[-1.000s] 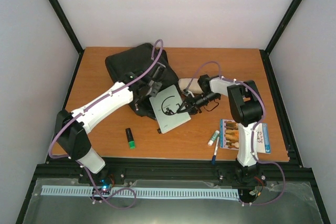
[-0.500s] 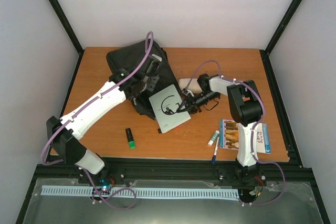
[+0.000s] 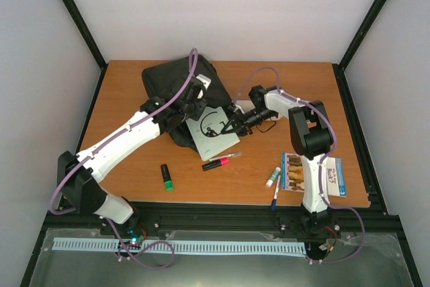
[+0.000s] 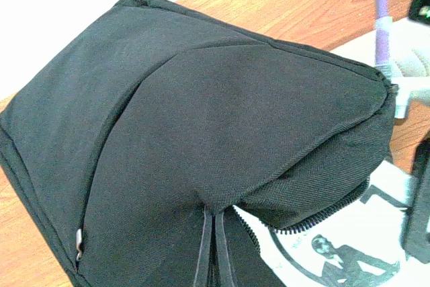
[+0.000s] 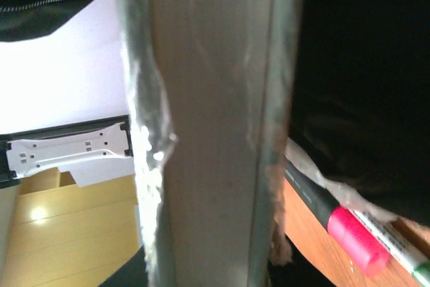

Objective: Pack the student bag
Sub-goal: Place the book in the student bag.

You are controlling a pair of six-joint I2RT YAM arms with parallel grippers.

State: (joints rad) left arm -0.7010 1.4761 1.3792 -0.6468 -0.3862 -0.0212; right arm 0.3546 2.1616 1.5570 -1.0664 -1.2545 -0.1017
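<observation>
The black student bag (image 3: 168,82) lies at the back left of the table. My left gripper (image 3: 193,101) is shut on its top flap and holds it raised; in the left wrist view the closed fingertips (image 4: 216,250) pinch the black fabric (image 4: 201,112). A white book (image 3: 213,130) with a black ring print lies tilted with its far end at the bag's open zip (image 4: 322,216). My right gripper (image 3: 232,124) is shut on the book's right edge, which fills the right wrist view (image 5: 208,152) and hides the fingers.
A pink marker (image 3: 216,163) lies just in front of the book and shows in the right wrist view (image 5: 356,240). A green highlighter (image 3: 166,176), a glue stick (image 3: 272,177), a pen (image 3: 275,197) and a picture booklet (image 3: 310,173) lie near the front edge. A white pouch (image 3: 240,106) lies behind the right wrist.
The right gripper has moved the book back and left toward the bag, uncovering the pink marker. The left gripper has pulled the bag's flap up and toward the back.
</observation>
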